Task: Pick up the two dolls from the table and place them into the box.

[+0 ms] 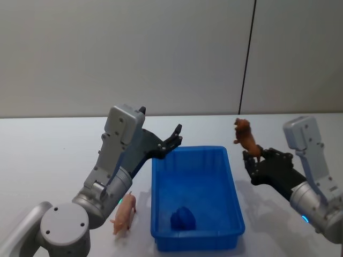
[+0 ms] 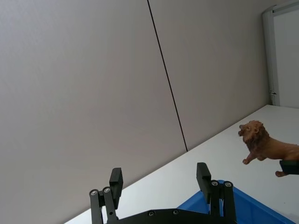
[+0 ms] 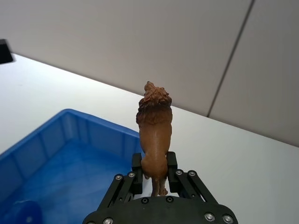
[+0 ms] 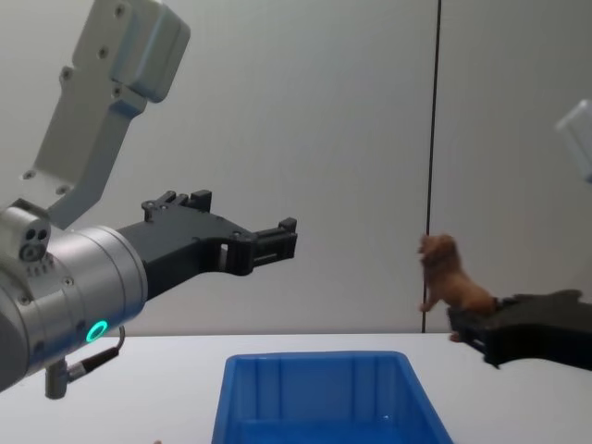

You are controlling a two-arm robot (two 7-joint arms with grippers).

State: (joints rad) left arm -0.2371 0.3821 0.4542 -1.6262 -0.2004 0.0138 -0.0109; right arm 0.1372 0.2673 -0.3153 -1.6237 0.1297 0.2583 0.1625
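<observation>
White table w/ blue box, neither doll in yet. The right gripper clamps the brown lion doll, aloft just right of box. The left gripper is spread, empty, over box's far-left corner. The pink pig doll lies on table left of box, unpicked.

Left wrist view's edge cuts off the reddish-brown doll's rear.

Blue box — brown doll — pink doll.
</observation>
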